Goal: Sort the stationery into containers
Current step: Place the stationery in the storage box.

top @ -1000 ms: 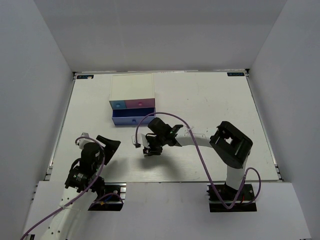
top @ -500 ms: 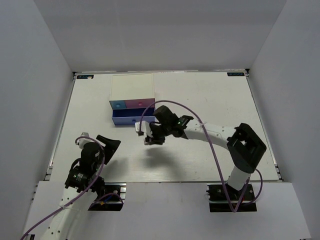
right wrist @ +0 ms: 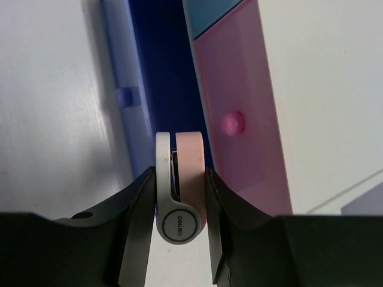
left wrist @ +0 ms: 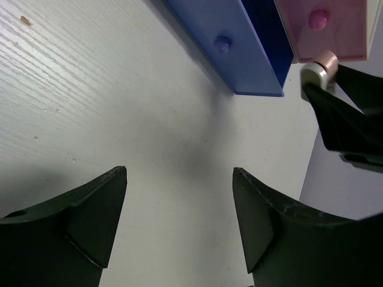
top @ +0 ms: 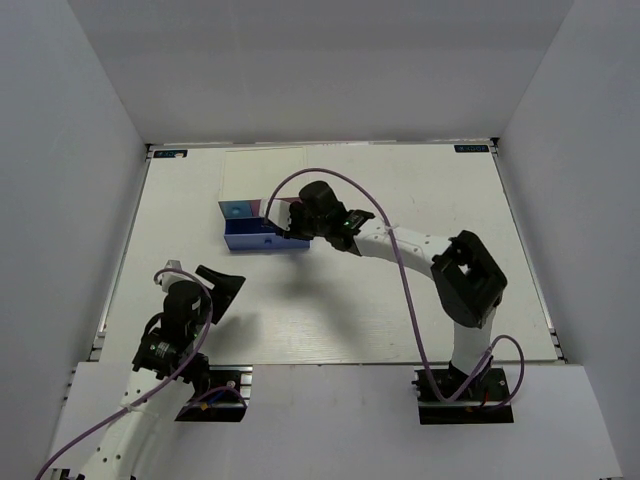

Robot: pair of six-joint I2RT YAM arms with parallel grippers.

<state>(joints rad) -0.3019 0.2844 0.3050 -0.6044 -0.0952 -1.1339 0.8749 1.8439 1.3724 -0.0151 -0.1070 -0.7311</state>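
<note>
My right gripper (right wrist: 179, 174) is shut on the small pink-and-white stapler (right wrist: 190, 179), which stands upright between the fingers. It hangs over the pulled-out blue-lavender drawer (right wrist: 161, 66), whose front and knob (right wrist: 124, 95) lie to the left. The pink drawer front (right wrist: 239, 155) and the light blue one (right wrist: 209, 15) are to the right, both closed. From above, the right gripper (top: 290, 222) sits against the box front, beside the pink drawer and the open blue-lavender drawer (top: 250, 240). My left gripper (left wrist: 179, 173) is open and empty, low over bare table near the front left (top: 222, 290).
White walls enclose the table (top: 420, 300) on three sides. The right arm's purple cable (top: 300, 180) arches over the box top. In the left wrist view the open blue drawer (left wrist: 239, 42) and the right arm's fingers (left wrist: 353, 113) lie just ahead.
The right arm has carried the stapler from mid-table back and left to the open blue-lavender drawer. The left arm has stayed put.
</note>
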